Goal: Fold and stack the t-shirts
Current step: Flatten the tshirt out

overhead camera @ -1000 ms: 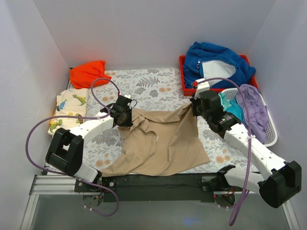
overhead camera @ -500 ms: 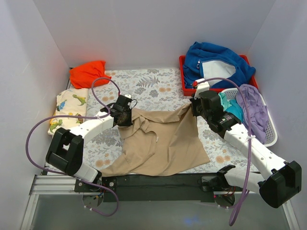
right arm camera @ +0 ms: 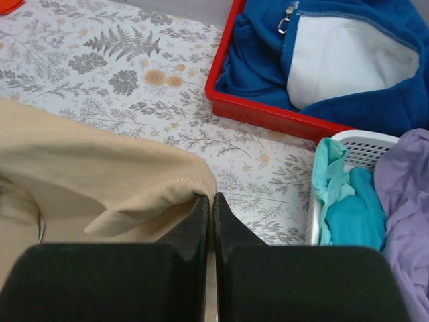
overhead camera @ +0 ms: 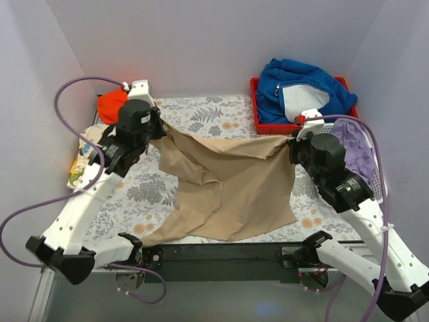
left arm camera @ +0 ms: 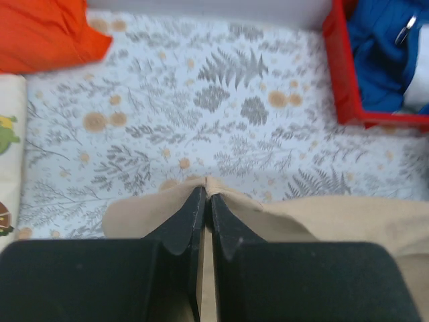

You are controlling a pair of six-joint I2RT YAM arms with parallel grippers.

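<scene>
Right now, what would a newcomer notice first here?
The plain tan cloth t-shirt hangs spread mid-table, its upper edge pinched by the left pincer and right pincer. Behind on the right, a bulky blue fleece jacket fills a red plastic tray; a bright orange cloth shirt sits far left.

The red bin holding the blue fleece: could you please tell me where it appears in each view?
Top external: red bin at upper right.
Left wrist: upper right corner, cut by the edge.
Right wrist: top centre running right.
Shared landmark: the tan t-shirt, lower than the bin in every view.
</scene>
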